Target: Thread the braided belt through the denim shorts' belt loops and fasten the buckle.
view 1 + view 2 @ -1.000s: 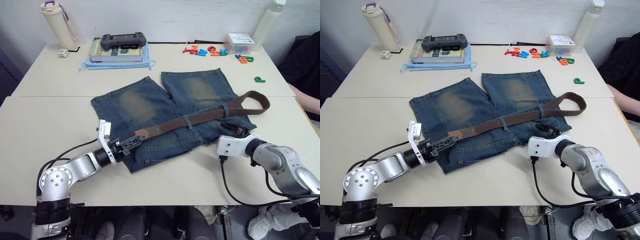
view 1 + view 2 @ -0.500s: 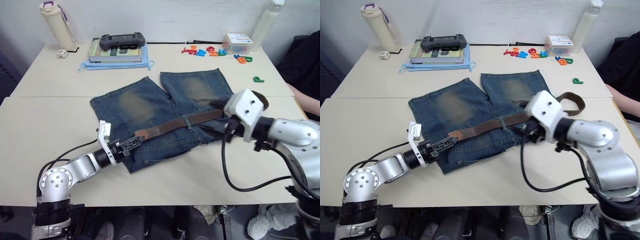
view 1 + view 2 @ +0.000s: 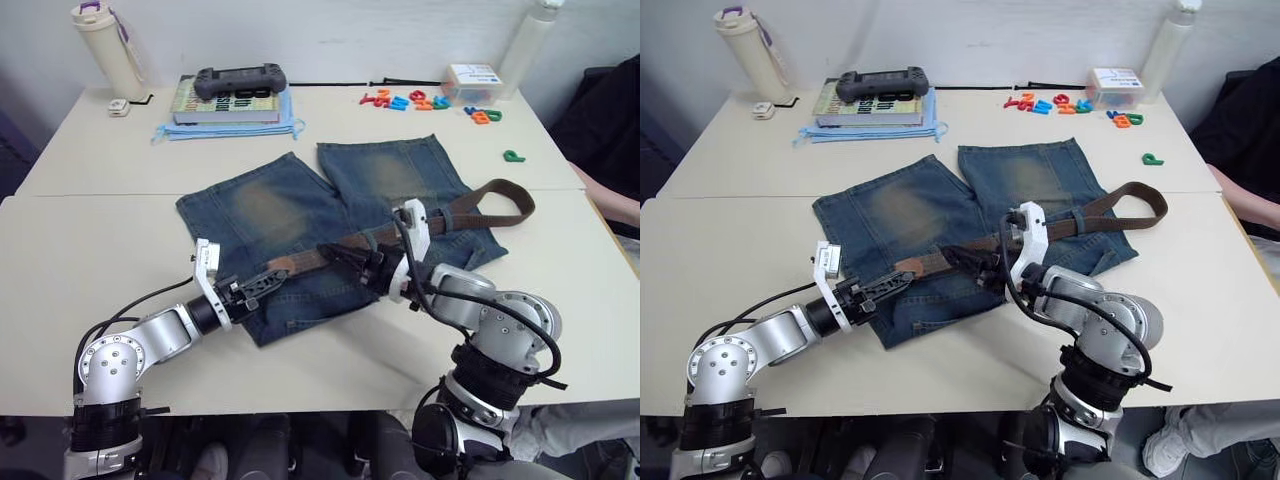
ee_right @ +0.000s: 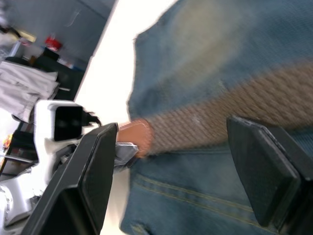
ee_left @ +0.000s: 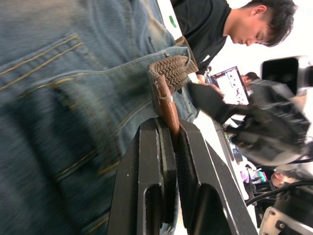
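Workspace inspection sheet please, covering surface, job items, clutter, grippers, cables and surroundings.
Surface: two pale tables pushed together.
Job's things: denim shorts lie flat; braided belt runs across the waistband under at least one belt loop, far end curled in a loop; buckle not made out.
Clutter: bottle, book with a black controller on top, coloured letters, small box.
Grippers: left gripper shut on the belt's tan tip; right gripper open, either side of the belt.
Cables: black cables along both arms.
Surroundings: person seated nearby.
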Controlling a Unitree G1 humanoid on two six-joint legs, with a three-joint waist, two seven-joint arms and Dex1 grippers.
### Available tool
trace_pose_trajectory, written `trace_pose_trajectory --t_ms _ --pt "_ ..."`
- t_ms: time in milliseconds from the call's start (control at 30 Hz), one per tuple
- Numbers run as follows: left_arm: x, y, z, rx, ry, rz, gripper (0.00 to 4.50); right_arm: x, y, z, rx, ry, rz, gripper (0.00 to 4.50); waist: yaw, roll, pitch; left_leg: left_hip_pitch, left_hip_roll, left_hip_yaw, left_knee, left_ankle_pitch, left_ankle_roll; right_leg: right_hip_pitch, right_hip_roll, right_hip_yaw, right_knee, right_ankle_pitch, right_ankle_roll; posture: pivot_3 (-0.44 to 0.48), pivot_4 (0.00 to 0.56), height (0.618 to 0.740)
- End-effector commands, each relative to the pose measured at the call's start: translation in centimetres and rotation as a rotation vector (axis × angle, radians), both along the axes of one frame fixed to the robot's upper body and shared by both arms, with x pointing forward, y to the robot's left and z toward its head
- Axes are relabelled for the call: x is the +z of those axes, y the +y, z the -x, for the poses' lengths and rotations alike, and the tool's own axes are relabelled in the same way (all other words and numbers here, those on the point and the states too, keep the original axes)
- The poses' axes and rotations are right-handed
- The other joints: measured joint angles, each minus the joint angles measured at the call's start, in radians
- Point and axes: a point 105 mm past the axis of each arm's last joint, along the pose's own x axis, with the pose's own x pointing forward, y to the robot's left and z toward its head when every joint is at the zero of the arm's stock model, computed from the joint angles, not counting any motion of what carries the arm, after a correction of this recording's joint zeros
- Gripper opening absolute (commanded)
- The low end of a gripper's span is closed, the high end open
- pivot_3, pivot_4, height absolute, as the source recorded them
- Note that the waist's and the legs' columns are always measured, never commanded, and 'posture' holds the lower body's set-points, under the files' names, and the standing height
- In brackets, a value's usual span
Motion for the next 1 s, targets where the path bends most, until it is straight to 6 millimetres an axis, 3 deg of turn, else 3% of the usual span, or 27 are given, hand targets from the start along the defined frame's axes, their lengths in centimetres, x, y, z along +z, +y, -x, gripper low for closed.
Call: trace_pose_trajectory --t_ms 33,367,567,867,1000 --pt "2.5 0.2 0.2 0.011 -0.097 0.065 0.00 -0.3 3.7 1.8 0.096 0.091 -0.176 3.79 -0.005 0.000 0.000 0.000 0.001 0.000 0.000 0.000 0.000 0.000 0.000 0.000 0.001 0.000 0.000 0.000 0.150 0.667" --pt "4.1 0.1 1.2 -0.028 -0.156 0.135 0.00 -1.0 3.9 0.9 0.081 0.212 -0.235 3.79 -0.003 0.000 0.000 0.000 0.002 0.000 0.000 0.000 0.000 -0.001 0.001 0.000 0.001 -0.001 -0.002 0.000 0.150 0.667" --pt "3.2 0.4 1.9 -0.039 -0.122 0.083 0.00 0.8 3.7 -0.4 0.050 0.204 -0.320 3.79 -0.004 0.000 0.000 0.000 0.002 0.000 0.000 0.000 0.000 -0.001 0.001 0.001 0.001 -0.001 -0.002 0.000 0.150 0.667" --pt "3.3 0.3 1.6 -0.007 -0.114 0.088 0.00 2.0 4.0 0.9 0.120 0.185 -0.372 3.79 -0.005 0.001 0.000 -0.003 0.002 0.000 0.000 0.000 0.001 -0.004 0.001 0.001 0.002 -0.001 -0.002 0.000 0.150 0.667" --pt "3.8 -0.3 1.9 -0.053 -0.131 0.094 0.00 2.3 3.8 0.6 0.095 0.203 -0.387 3.79 -0.004 0.000 0.000 -0.012 0.002 0.001 0.004 0.000 0.001 -0.012 0.001 0.001 0.005 -0.001 -0.001 0.000 0.150 0.667"
